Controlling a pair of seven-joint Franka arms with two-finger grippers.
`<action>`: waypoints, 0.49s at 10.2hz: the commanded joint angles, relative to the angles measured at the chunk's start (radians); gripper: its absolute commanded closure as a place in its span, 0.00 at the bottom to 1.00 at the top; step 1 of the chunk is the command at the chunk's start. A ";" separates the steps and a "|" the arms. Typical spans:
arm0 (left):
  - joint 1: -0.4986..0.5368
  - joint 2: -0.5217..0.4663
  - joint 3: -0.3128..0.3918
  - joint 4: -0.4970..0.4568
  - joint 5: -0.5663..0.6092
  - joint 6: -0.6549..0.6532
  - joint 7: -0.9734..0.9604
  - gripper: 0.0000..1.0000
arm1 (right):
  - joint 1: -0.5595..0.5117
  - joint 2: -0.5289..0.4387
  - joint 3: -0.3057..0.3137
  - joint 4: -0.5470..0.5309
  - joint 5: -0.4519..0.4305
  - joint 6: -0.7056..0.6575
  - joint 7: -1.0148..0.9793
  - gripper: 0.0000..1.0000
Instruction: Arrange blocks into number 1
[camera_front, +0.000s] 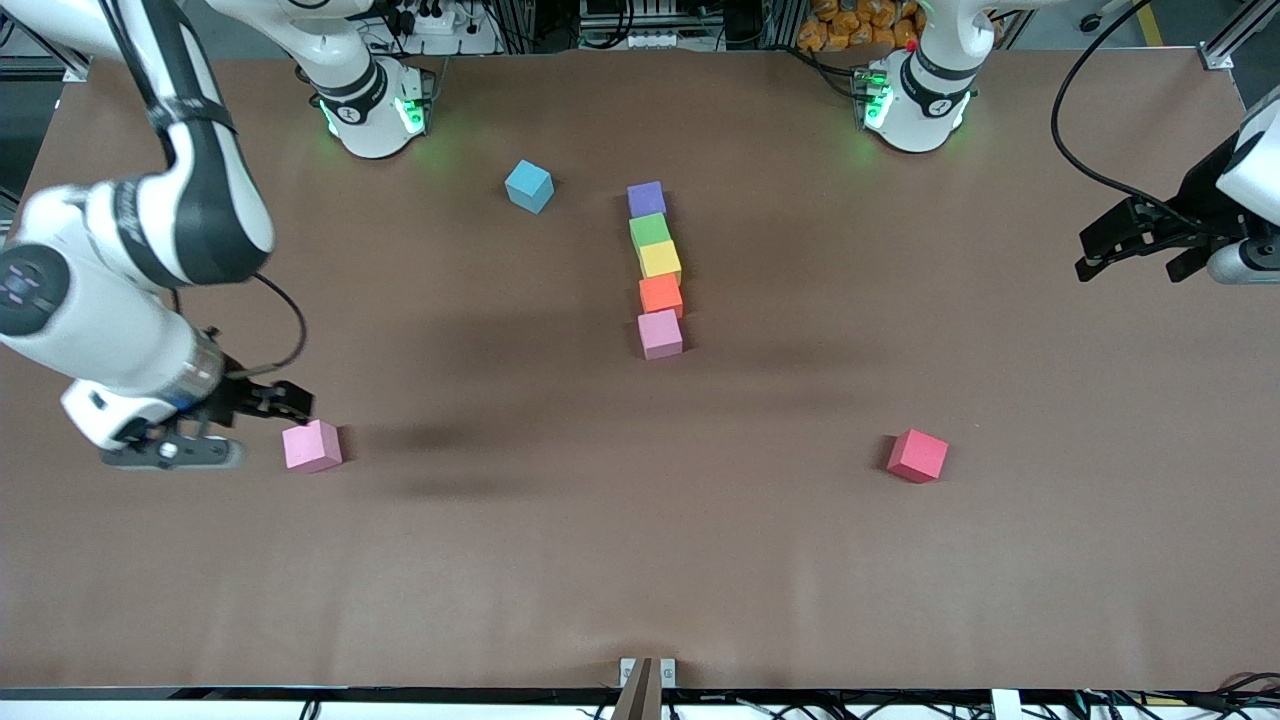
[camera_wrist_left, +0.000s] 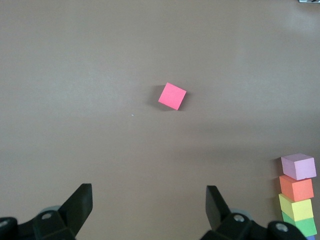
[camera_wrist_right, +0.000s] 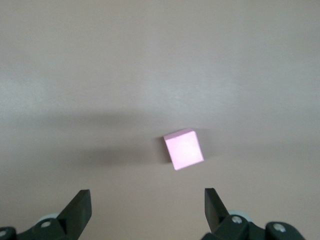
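Nearest me on the worktop (camera_front: 640, 560): a red block (camera_front: 917, 455) toward the left arm's end, and a pink block (camera_front: 312, 445) toward the right arm's end. My right gripper (camera_front: 262, 403) hangs high above the worktop near that pink block, jaws apart, empty. Mid-worktop, a touching column running away from me: light pink block (camera_front: 660, 334), orange block (camera_front: 660, 295), yellow block (camera_front: 660, 259), green block (camera_front: 650, 230), purple block (camera_front: 646, 198). A blue block (camera_front: 529, 186) sits apart. My left gripper (camera_front: 1135, 243) waits raised, jaws apart.

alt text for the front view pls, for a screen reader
Five blocks form a straight line mid-table: purple, green, yellow, orange, light pink. Blue, pink and red blocks lie apart. The open right gripper is raised high near the pink one; the open left gripper waits.
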 joint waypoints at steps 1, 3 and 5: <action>-0.008 -0.014 0.009 -0.004 -0.011 -0.017 -0.017 0.00 | 0.038 -0.155 -0.055 -0.111 0.052 -0.041 -0.035 0.00; -0.008 -0.014 0.009 -0.004 -0.010 -0.020 -0.017 0.00 | 0.072 -0.220 -0.111 -0.102 0.088 -0.101 -0.076 0.00; -0.008 -0.014 0.010 -0.002 -0.008 -0.020 -0.017 0.00 | 0.075 -0.228 -0.121 0.000 0.088 -0.205 -0.179 0.00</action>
